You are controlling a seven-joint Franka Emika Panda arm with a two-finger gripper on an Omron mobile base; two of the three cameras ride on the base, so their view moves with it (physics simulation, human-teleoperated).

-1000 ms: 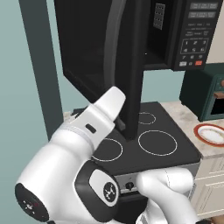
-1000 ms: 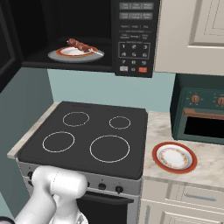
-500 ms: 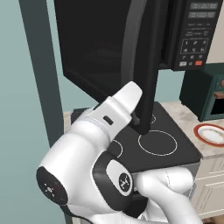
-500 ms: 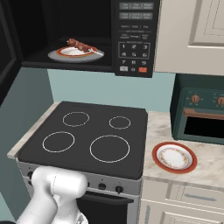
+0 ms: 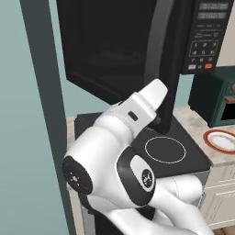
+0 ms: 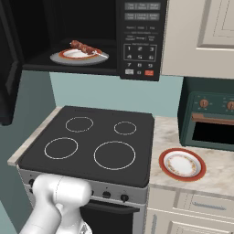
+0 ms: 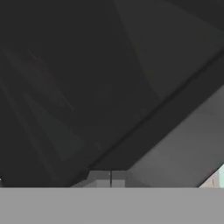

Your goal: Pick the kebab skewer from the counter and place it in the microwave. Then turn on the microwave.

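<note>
Microwave (image 6: 91, 36) door (image 5: 114, 46), large, rigid and hinged, swings under a push near its handle edge; the clenched, empty gripper (image 7: 108, 178) presses just against its glass. Beyond it, the light, slippery kebab skewer (image 6: 84, 47) lies on the plate (image 6: 68, 58) inside.

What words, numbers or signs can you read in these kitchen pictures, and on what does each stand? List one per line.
Microwave keypad: rows of pale digits, 1 to 9 and 0; button labels too small and blurred to read.
Red button on the keypad: no legible mark.
Toaster oven knobs: no readable labels.
Plate on the counter: only a decorative pattern, no text.
</note>
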